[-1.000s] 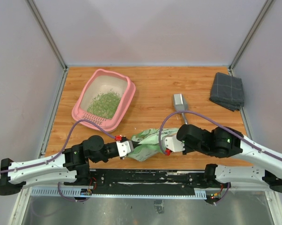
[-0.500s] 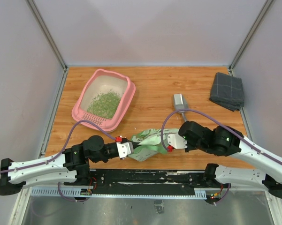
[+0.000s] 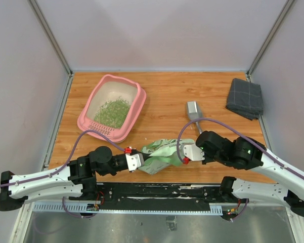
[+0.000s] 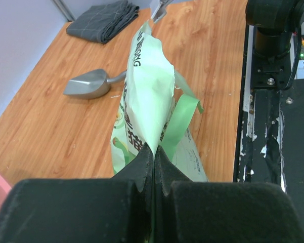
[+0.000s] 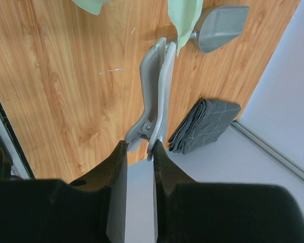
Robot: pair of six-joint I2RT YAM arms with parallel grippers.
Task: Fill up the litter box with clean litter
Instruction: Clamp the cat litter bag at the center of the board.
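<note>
Litter box (image 3: 105, 130), with litter (image 3: 113, 112) inside, sits far left of the bag (image 3: 162, 152), which lies left-to-right. Left gripper (image 4: 153, 157), nearer the box, pinches the bag's left end. Right gripper (image 5: 140, 147) squeezes a clip (image 5: 157, 86) at its right tip.

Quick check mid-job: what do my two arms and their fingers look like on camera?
Left arm and right arm: white links, black joints, a purple cable looping to each wrist, red tabs at the wrists. Fingers are matte black. A green light glows on the right arm.
</note>
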